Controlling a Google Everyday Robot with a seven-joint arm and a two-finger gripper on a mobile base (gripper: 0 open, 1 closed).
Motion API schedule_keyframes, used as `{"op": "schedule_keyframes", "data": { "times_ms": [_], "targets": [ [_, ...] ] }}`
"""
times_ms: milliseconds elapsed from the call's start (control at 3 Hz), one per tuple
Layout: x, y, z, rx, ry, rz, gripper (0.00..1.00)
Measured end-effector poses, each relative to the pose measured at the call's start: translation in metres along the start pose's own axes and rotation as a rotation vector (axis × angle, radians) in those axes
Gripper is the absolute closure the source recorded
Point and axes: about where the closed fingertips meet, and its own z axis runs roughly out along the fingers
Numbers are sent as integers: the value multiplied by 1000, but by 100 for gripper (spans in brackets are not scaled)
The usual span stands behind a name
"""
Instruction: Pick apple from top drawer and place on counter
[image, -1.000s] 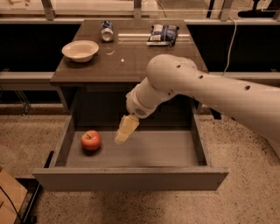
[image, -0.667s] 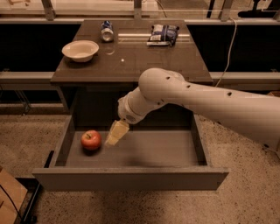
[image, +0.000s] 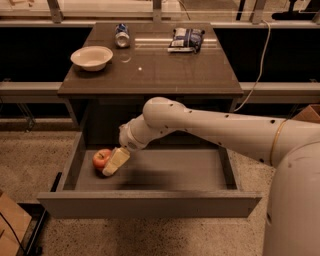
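The red apple lies on the grey bottom of the open top drawer, near its left side. My gripper reaches down into the drawer from the right and sits right against the apple's right side, its cream fingers partly covering it. The dark brown counter is above the drawer.
On the counter stand a white bowl at the left, a can lying at the back and a snack bag at the back right. The drawer's front panel juts toward the camera. A cable hangs at the right.
My gripper has moved left and down across the drawer, from the middle to the apple's right side. The apple has not moved.
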Motion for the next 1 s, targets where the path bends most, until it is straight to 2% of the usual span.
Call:
{"op": "schedule_keyframes", "data": {
  "times_ms": [333, 667, 1000],
  "targets": [
    [1, 7, 38, -63, -33, 22, 0],
    [-1, 17, 65, -121, -51, 26, 19],
    [-3, 22, 69, -133, -61, 30, 42]
  ]
}}
